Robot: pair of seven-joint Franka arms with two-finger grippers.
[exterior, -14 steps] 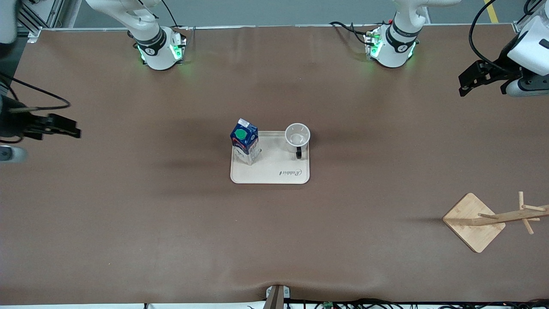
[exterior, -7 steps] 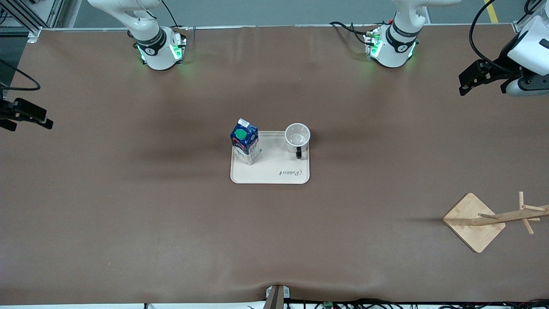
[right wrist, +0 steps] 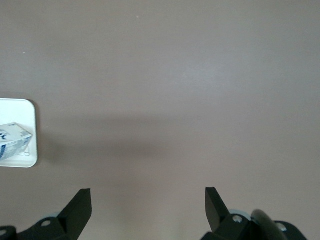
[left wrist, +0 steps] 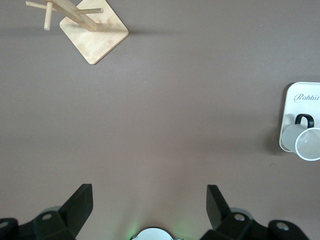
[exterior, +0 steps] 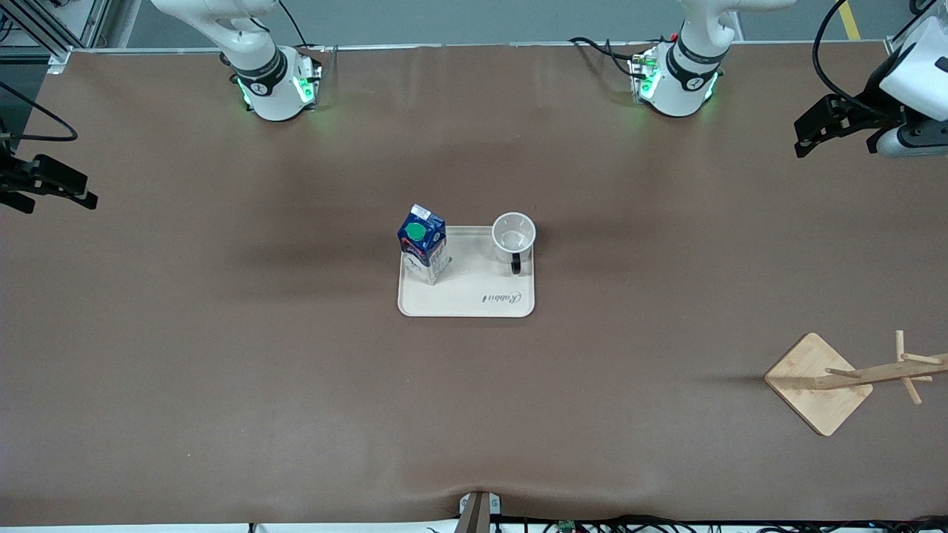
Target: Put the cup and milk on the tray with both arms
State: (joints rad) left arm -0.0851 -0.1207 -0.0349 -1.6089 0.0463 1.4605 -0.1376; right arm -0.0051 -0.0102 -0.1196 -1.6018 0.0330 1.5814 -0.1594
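The cream tray [exterior: 466, 305] lies at the table's middle. The blue milk carton [exterior: 423, 243] with a green cap stands upright on it toward the right arm's end. The white cup [exterior: 514, 237] with a black handle stands upright on it toward the left arm's end. The cup [left wrist: 303, 141] and a tray corner [left wrist: 289, 102] show in the left wrist view. The carton [right wrist: 12, 139] and tray [right wrist: 25, 107] show in the right wrist view. My left gripper [exterior: 803, 137] [left wrist: 148, 197] is open and empty, up over the table's left-arm end. My right gripper [exterior: 78, 191] [right wrist: 148, 200] is open and empty, up over the table's right-arm end.
A wooden rack with pegs on a square base [exterior: 818, 382] stands near the front camera at the left arm's end; it also shows in the left wrist view [left wrist: 95, 33]. The two arm bases [exterior: 278, 85] [exterior: 678, 78] stand along the table's back edge.
My right gripper has pulled back toward its end of the table. My left gripper has stayed almost still. Cup, milk and tray have not moved.
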